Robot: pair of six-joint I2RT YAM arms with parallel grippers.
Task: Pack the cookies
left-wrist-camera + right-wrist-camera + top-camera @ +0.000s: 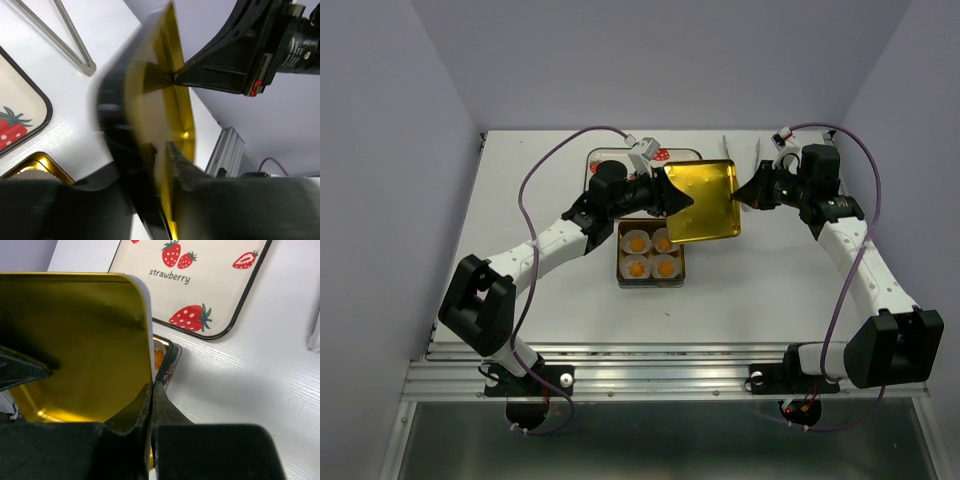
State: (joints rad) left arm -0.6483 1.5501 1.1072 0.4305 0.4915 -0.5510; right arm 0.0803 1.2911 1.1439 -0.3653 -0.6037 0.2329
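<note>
Four round orange-yellow cookies [651, 254] sit in white paper cups inside the open square tin base [623, 262] at the table's middle. One cookie [159, 359] and the base's wall [170, 362] show in the right wrist view. The gold tin lid [703, 201] hangs tilted just beyond and right of the base, gold inside facing up. My left gripper [682, 205] is closing on the lid's left edge [170, 100]. My right gripper [740, 197] is shut on its right edge [75, 340]. In the wrist views the left gripper [162, 160] is closing around the rim and the right gripper [151, 390] pinches it.
A cream tray printed with strawberries [200, 285] lies flat at the back, partly hidden under my left arm in the top view [605, 158]. Metal tongs [75, 40] lie on the white table behind the lid. The table's back wall is close.
</note>
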